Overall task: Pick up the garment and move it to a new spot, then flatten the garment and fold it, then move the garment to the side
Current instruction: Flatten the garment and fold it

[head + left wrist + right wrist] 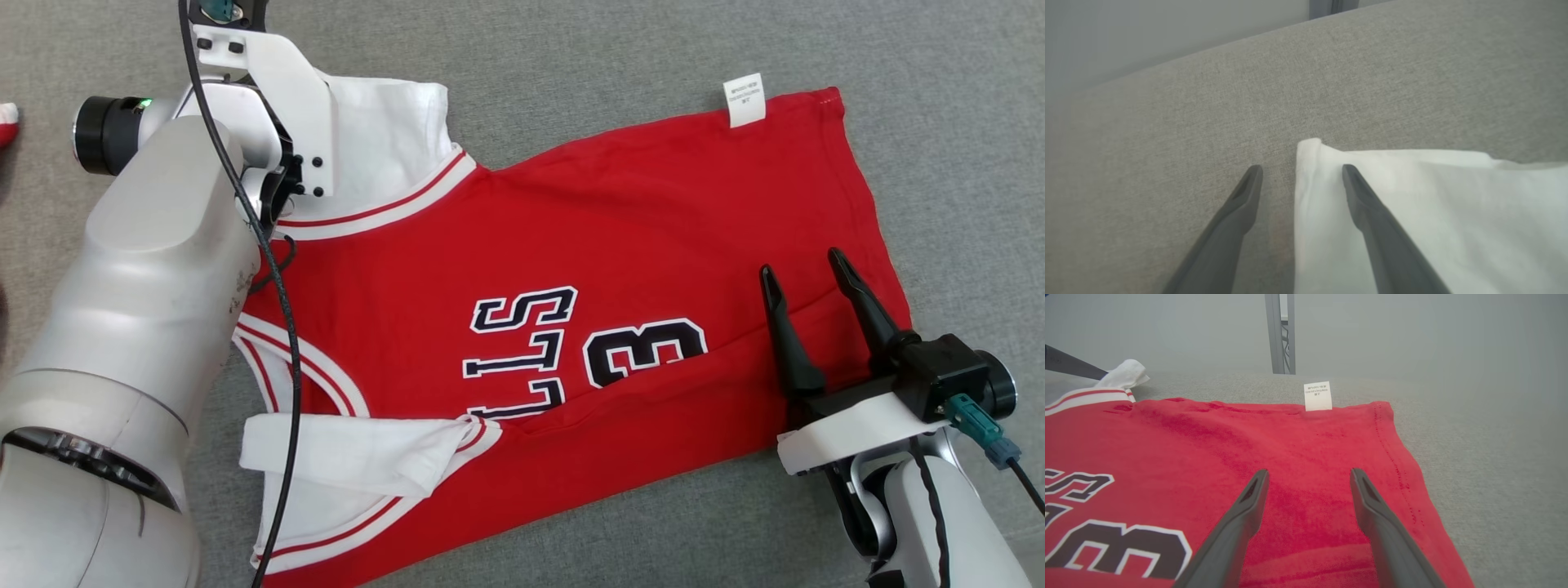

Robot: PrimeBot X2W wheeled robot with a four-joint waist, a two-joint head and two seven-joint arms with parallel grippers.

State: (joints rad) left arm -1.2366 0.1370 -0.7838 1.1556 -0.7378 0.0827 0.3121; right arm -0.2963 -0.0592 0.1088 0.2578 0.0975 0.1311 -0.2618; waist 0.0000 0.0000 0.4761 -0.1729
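Now the sleeve (1412, 204) edge is straddled by the spread left gripper (1301, 169); the jersey (653, 220) is laid lengthwise toward the right gripper (1309, 473), spread above its hem (1392, 449).

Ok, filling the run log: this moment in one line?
jersey: partly folded | left gripper: open at white sleeve | right gripper: open near hem

Left arm shell: smooth silver-grey rounded forearm (147, 269); black cylindrical end cap (96, 135) with small green light (145, 103).
Left wrist mount: white angled bracket (286, 82), black screws.
Cabling: thin black cable (282, 327) along left arm; teal plug (980, 425) at right wrist.
Hands: left hand (1302, 167) and right hand (804, 265), each with two long tapered dark-grey fingers (1241, 522).
Right wrist mount: white flat plate (849, 429).
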